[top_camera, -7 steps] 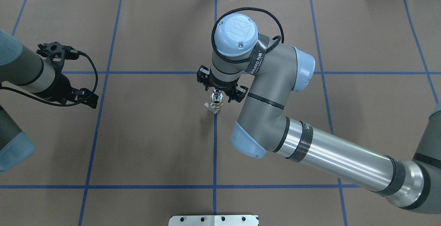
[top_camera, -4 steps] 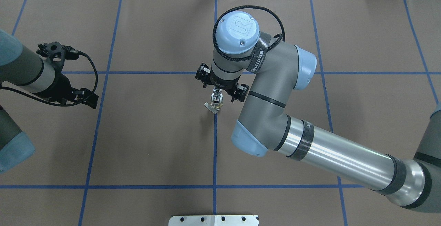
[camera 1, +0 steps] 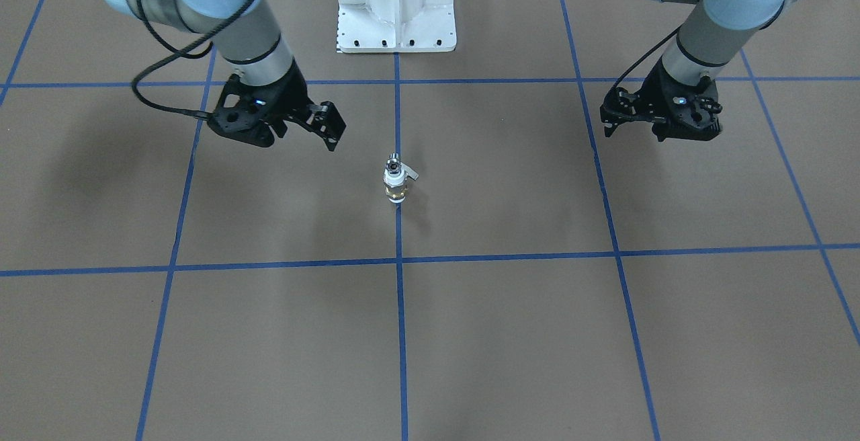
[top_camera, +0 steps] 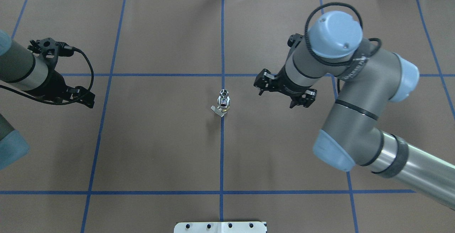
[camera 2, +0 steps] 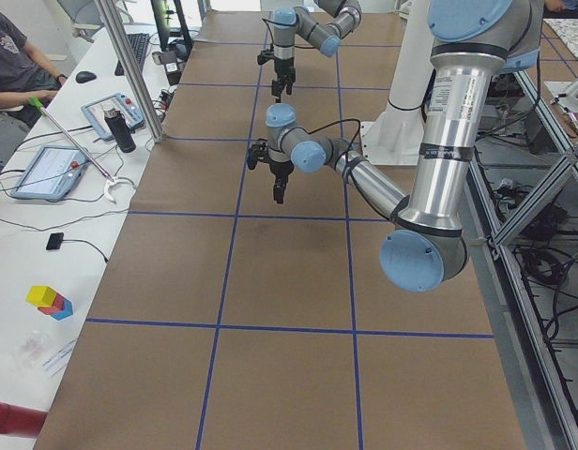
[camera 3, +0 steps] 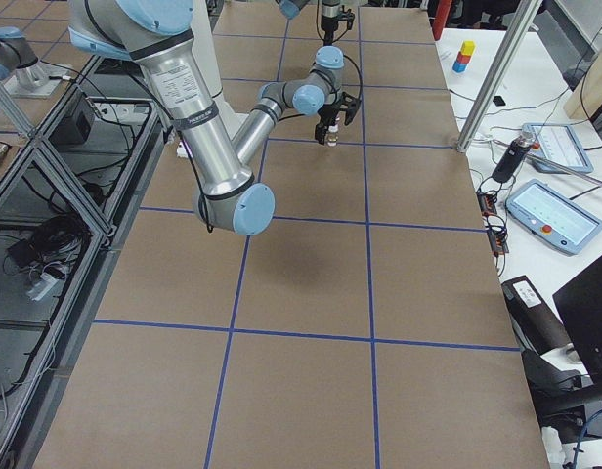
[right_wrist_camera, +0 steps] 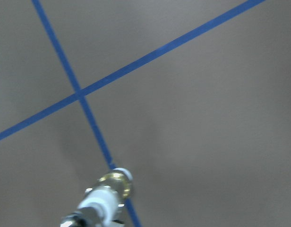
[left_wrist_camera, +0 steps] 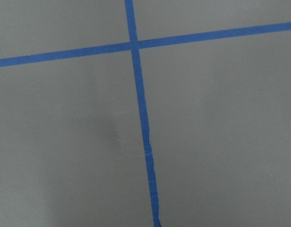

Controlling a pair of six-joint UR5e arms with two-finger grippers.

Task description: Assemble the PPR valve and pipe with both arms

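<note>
The PPR valve (camera 1: pixel 396 189) stands upright on the table's centre line, with white rings, a brass band and a grey side lever. It also shows in the overhead view (top_camera: pixel 222 108). The silvery pipe (camera 1: pixel 393 158) sticks up out of its top, dark hollow end upward (top_camera: pixel 224 93). My right gripper (top_camera: pixel 284 92) hangs open and empty to the right of the valve, clear of it (camera 1: pixel 327 125). My left gripper (top_camera: pixel 83 98) is open and empty far to the left (camera 1: pixel 613 118). The right wrist view shows the valve (right_wrist_camera: pixel 107 194) at its bottom edge.
Brown paper with blue tape grid lines (top_camera: pixel 223 48) covers the table. The white pedestal base (camera 1: pixel 396 11) stands at the robot's side, and its plate (top_camera: pixel 220 227) shows at the overhead view's bottom. Cables and clutter lie beyond the far edge.
My right gripper has moved off to the right from directly over the valve, leaving valve and pipe standing alone. My left arm has drawn back slightly to the left.
</note>
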